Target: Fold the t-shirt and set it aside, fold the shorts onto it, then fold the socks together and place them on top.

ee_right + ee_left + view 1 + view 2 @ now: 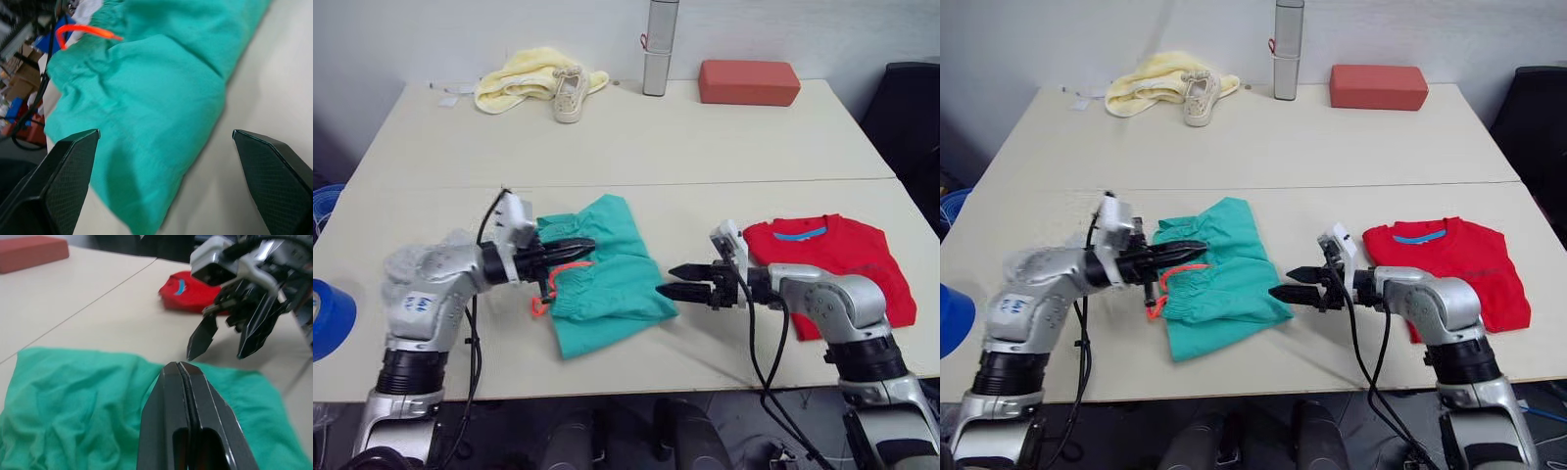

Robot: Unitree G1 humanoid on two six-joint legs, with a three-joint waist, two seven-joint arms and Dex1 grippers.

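Left claw is sitting pinched together over the shorts, clamping nothing. Right claw is hovering spread apart beside them, t-shirt lying folded behind.

I see the t-shirt's near edge hidden behind my right arm, its folds unreadable
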